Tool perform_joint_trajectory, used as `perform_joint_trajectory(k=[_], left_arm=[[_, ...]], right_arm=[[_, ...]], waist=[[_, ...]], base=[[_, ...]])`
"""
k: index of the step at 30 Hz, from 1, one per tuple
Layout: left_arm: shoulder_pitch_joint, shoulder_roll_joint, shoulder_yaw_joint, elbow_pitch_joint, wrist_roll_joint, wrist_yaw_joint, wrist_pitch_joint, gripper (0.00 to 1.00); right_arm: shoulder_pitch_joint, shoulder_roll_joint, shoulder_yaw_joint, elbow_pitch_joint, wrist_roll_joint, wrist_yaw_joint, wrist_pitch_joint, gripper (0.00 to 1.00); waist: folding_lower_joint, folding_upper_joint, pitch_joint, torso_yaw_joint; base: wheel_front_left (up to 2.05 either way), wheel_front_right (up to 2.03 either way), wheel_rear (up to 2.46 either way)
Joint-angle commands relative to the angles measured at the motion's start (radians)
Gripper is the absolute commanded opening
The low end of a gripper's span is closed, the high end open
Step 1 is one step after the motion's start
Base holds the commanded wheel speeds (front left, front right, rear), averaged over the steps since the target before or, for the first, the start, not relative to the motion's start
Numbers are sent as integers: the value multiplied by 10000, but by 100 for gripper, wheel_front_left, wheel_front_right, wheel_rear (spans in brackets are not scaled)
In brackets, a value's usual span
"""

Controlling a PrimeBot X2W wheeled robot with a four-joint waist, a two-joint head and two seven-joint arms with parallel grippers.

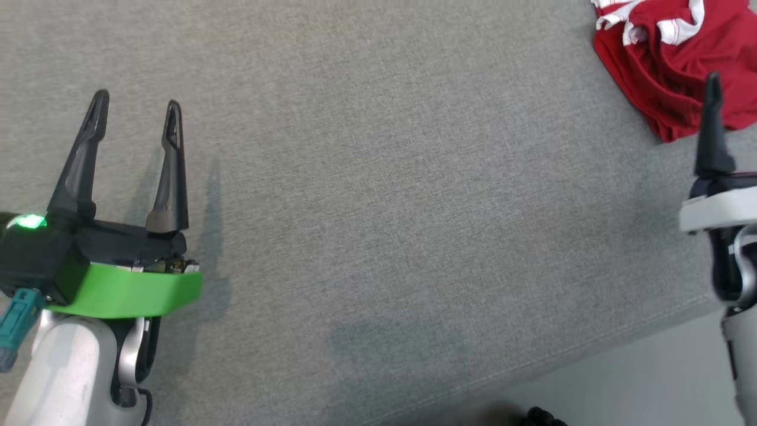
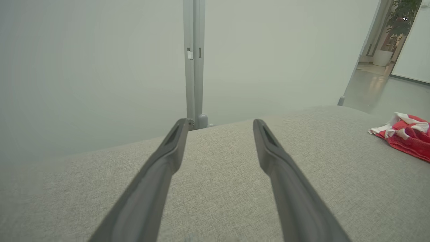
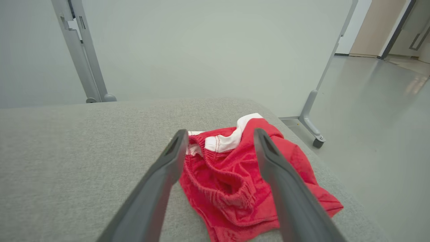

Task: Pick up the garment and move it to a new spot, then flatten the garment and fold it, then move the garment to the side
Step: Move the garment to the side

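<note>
Pick-up apparently pending: red shorts [image 1: 662, 65] lie crumpled far right on surface [image 1: 378, 207]. Left end effector [image 1: 136, 100] and right end effector [image 3: 220, 131] wide, empty; right must pinch fabric.

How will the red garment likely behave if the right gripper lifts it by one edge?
Probably floppy: the red garment lies crumpled in soft folds, so it should sag and drape. Likely light, being thin cloth.

Red garment [image 1: 668, 65] with white trim, crumpled in a loose heap, ribbed elastic waistband bunched on top, lying slack on the grey fabric surface [image 1: 378, 177], upper right corner of the head view, cut off by the frame edge, lower middle of the right wrist view.
</note>
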Motion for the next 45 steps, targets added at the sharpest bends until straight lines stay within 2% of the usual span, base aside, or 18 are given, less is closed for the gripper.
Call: perform_joint_trajectory(k=[1, 10, 19, 32, 45], left_arm=[[168, -53, 44, 74, -91, 60, -76, 100], [835, -450, 315, 611, -502, 420, -560, 100], [1510, -518, 581, 1177, -773, 432, -877, 100], [2531, -476, 164, 1420, -805, 442, -621, 100], [3167, -388, -23, 1443, -878, 584, -318, 100]], right_arm=[[220, 123, 16, -193, -118, -14, -33, 100], [961, 1298, 422, -1288, -718, -14, 180, 100], [1497, 1746, 766, -1628, -1151, -14, 585, 100], [2961, 1788, 728, -2011, -1094, -14, 1025, 100], [3919, 1842, 414, -2605, -1137, -13, 1462, 100]], waist=[[0, -1, -534, 489], [0, -1, -1402, 1490], [0, -1, -2327, 2290], [0, -1, -3673, 2333], [0, -1, -4372, 2222]], base=[[0, 0, 0], [0, 0, 0], [0, 0, 0], [0, 0, 0], [0, 0, 0]])
